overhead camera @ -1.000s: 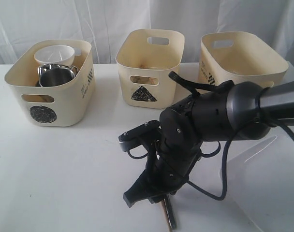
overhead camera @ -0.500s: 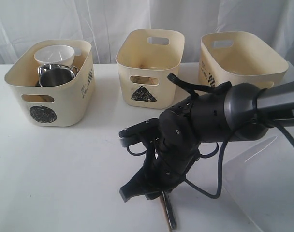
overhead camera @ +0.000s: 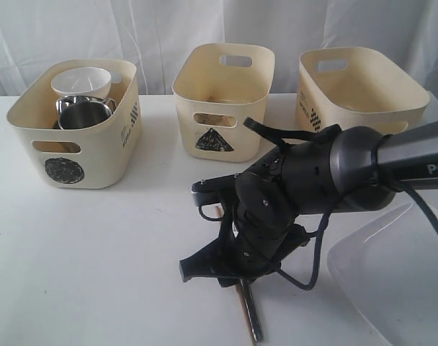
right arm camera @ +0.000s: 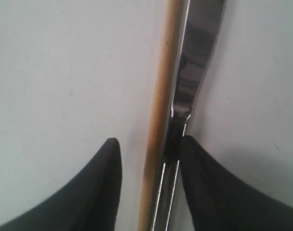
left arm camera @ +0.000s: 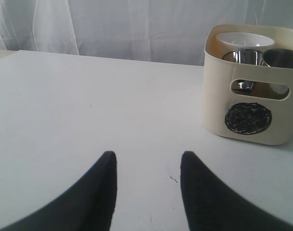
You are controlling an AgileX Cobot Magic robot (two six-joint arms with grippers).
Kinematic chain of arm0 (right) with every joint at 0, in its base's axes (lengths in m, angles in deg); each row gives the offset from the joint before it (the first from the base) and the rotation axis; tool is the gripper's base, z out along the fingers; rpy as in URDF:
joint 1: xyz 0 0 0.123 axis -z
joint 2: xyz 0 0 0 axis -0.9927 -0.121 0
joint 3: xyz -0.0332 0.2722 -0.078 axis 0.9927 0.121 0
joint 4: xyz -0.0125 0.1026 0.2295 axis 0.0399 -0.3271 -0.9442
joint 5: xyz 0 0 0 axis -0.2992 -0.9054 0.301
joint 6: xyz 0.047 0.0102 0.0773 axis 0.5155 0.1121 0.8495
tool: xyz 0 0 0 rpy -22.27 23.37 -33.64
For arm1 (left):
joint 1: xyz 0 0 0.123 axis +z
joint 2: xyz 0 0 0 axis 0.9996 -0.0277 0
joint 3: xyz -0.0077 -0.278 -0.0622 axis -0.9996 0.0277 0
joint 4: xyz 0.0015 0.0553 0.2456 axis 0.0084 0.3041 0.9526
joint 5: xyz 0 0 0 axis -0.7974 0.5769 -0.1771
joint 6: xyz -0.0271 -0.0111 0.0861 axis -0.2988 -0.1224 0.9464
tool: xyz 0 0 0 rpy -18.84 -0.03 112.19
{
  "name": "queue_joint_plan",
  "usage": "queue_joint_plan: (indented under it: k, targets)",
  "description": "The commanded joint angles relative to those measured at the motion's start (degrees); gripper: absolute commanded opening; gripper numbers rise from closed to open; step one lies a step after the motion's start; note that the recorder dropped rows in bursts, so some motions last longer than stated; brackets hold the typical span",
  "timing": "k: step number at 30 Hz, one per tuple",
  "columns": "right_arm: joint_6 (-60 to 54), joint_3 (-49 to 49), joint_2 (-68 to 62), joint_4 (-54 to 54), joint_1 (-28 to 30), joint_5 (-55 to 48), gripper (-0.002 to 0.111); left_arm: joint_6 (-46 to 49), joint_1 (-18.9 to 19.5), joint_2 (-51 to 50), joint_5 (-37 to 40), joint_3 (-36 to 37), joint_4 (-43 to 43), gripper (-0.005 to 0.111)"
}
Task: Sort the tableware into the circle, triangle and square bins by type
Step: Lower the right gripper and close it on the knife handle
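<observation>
White bench: knife and chopstick lie touching, side by side, between the half-open right fingers, which hold nothing; contact with the knife seems possible. Centre, lower, then close on both together. Left fingers hover apart, empty.

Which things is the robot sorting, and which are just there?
For the job: circle bin, triangle bin, square bin, white bowl, mugs, chopstick, knife, plate.
Just there: curtain, table.
</observation>
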Motion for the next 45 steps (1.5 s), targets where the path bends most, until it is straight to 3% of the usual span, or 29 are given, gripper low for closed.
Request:
queue_joint_plan:
  k: [1,45]
  targets:
    - [0.6,-0.5,-0.1,0.7,0.0,-0.1,0.038,-0.1,0.1,0.3,0.0,0.2,-0.3,0.047]
    - [-1.3,-1.1,-1.4,-1.0,-1.2,-2.5,0.038,-0.1,0.1,0.3,0.0,0.2,-0.3,0.047]
